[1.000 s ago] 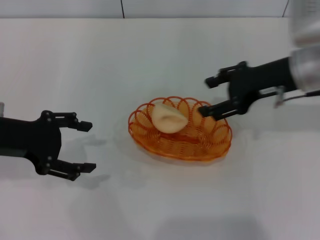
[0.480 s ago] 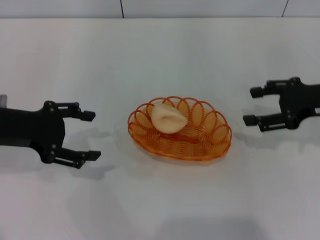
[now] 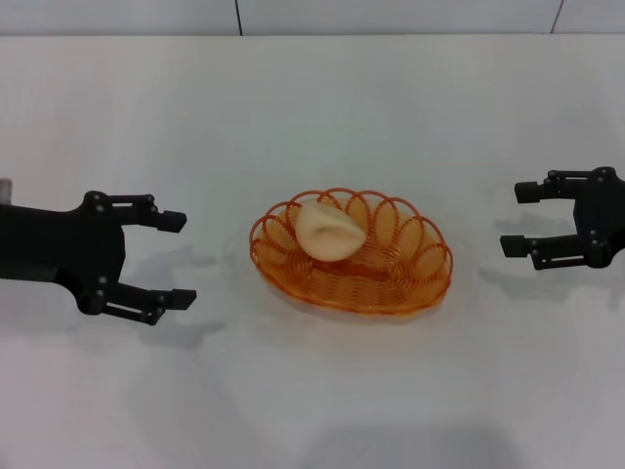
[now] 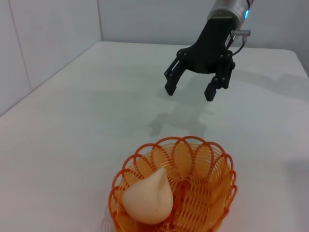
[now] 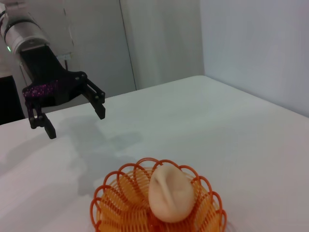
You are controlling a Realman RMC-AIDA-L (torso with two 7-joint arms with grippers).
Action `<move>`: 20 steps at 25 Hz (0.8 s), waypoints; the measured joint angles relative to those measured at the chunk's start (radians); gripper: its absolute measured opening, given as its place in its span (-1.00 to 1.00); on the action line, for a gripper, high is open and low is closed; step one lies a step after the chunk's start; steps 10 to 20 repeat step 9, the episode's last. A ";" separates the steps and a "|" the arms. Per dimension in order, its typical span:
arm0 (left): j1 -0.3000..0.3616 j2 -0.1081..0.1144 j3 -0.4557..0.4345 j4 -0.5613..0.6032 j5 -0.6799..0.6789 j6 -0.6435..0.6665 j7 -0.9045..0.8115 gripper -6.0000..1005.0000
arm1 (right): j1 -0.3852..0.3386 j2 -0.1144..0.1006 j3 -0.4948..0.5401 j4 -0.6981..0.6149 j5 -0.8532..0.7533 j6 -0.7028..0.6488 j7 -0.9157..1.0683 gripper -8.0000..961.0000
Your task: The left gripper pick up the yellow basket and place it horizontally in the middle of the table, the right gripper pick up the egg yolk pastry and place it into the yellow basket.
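Note:
The yellow basket lies flat in the middle of the table. The egg yolk pastry rests inside it, toward its left end. The basket and pastry also show in the left wrist view, and the basket and pastry in the right wrist view. My left gripper is open and empty, left of the basket. My right gripper is open and empty, right of the basket. The left wrist view shows the right gripper; the right wrist view shows the left gripper.
Grey wall panels stand behind the table's far edge. White walls close off the table's side in the wrist views.
My right gripper has pulled away from the basket's right rim, out to the right side of the table, staying open. My left gripper has shifted slightly. The pastry stays in the basket.

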 joint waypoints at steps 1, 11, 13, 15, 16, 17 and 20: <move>0.000 0.000 0.000 0.000 0.000 0.000 0.000 0.77 | -0.001 0.000 0.000 0.000 0.001 -0.001 0.000 0.64; 0.003 0.003 0.000 0.000 0.006 -0.007 -0.004 0.77 | -0.003 0.006 0.001 -0.008 0.000 -0.005 -0.003 0.65; 0.003 0.003 0.000 0.000 0.006 -0.007 -0.004 0.77 | -0.003 0.006 0.001 -0.008 0.000 -0.005 -0.003 0.65; 0.003 0.003 0.000 0.000 0.006 -0.007 -0.004 0.77 | -0.003 0.006 0.001 -0.008 0.000 -0.005 -0.003 0.65; 0.003 0.003 0.000 0.000 0.006 -0.007 -0.004 0.77 | -0.003 0.006 0.001 -0.008 0.000 -0.005 -0.003 0.65; 0.003 0.003 0.000 0.000 0.006 -0.007 -0.004 0.77 | -0.003 0.006 0.001 -0.008 0.000 -0.005 -0.003 0.65; 0.003 0.003 0.000 0.000 0.006 -0.007 -0.004 0.77 | -0.003 0.006 0.001 -0.008 0.000 -0.005 -0.003 0.65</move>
